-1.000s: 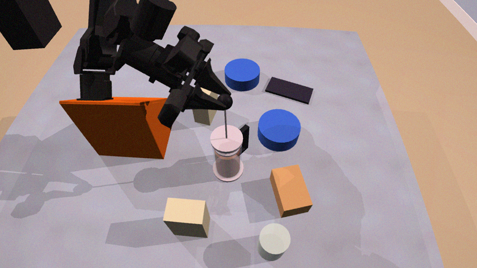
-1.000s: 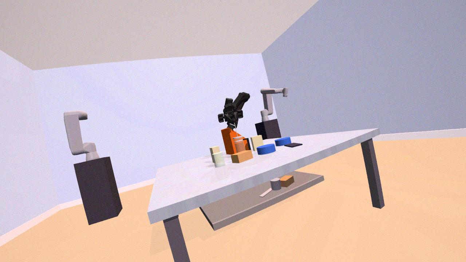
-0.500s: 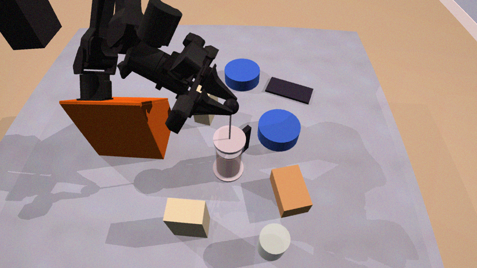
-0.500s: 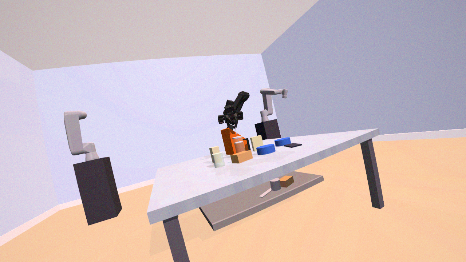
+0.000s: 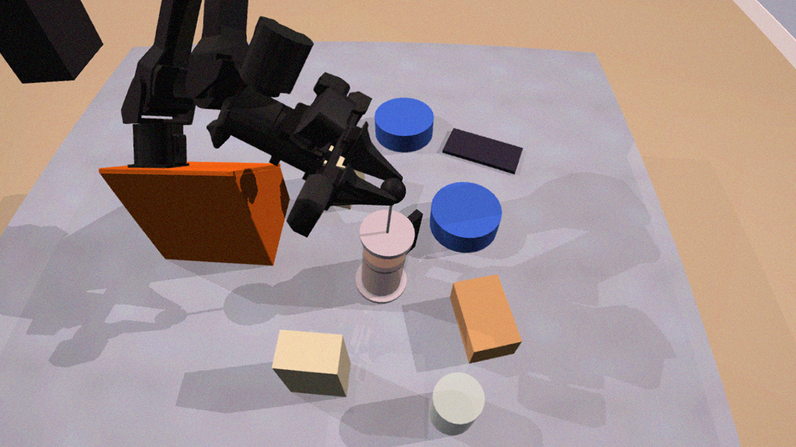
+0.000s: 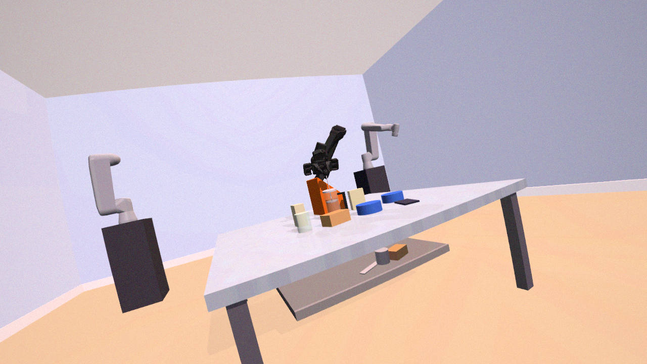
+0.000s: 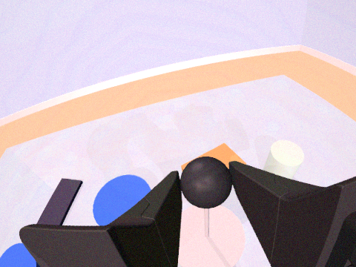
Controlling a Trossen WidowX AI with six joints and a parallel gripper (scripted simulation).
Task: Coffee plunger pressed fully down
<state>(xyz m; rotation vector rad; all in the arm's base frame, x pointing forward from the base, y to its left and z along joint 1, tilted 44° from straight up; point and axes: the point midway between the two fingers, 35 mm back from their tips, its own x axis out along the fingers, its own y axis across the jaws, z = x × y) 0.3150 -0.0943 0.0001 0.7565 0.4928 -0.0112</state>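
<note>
Above table (image 5: pixel 138 403), plunger knob (image 7: pixel 206 189) within hand (image 7: pixel 205 188).

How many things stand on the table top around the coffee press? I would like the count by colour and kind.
Blue discs: 2
Cream boxes: 2
Small orange box: 1
Large orange block: 1
Pale cylinder: 1
Dark flat slab: 1
Total: 8

End effector (image 7: pixel 206 188) clamped, arm angled downward.
</note>
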